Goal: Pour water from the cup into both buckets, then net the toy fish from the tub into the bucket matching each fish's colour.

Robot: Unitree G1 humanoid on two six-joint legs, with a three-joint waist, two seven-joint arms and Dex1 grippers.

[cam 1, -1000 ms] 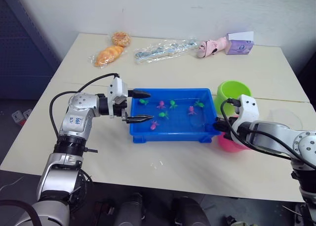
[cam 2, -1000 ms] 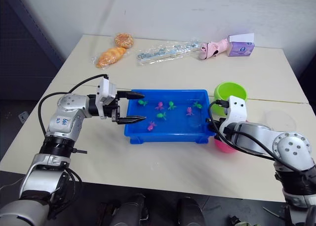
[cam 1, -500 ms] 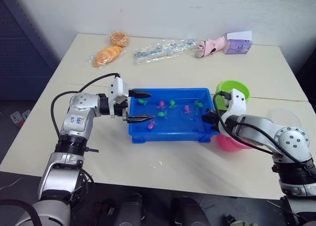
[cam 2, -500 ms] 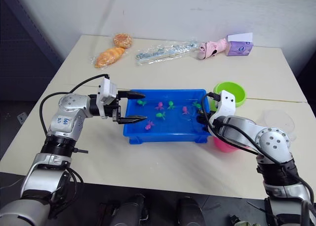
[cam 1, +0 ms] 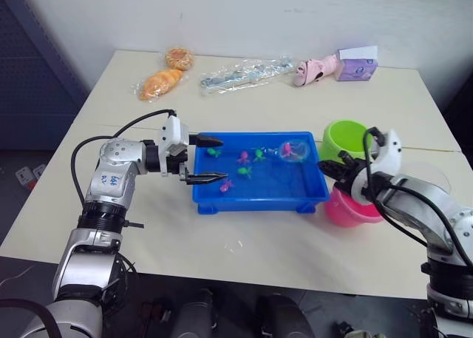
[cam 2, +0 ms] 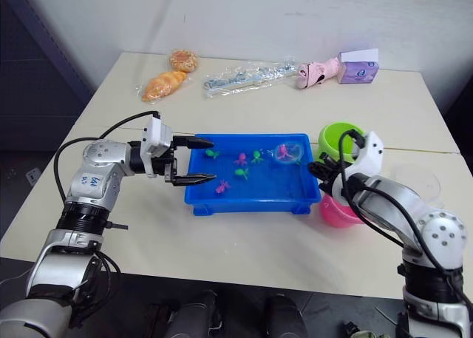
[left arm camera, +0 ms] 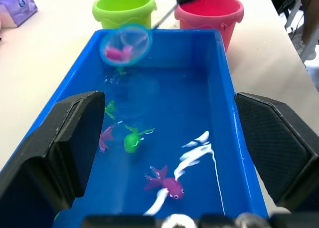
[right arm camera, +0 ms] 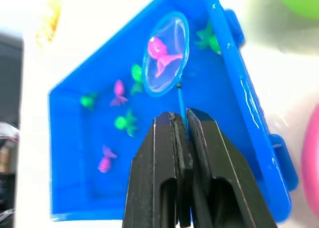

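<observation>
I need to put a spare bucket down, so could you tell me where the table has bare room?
The table is bare along its near edge in front of the tub, and across the middle between the tub and the far row of packets. Crowded: the green bucket, pink bucket and right pincer beside the tub.

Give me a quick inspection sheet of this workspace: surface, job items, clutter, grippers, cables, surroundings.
Surface: beige table, a small wet spot near the front edge.
Job's things: blue tub holds water and fish; net carries a pink fish; green bucket and pink bucket beside the tub; clear cup to their right.
Clutter: wrapped bread, plastic packet, pink toy, purple box.
Grippers: left gripper open at the tub's end; right gripper shut on the net's handle.
Cables: black cables on both arms.
Surroundings: white wall behind.
</observation>
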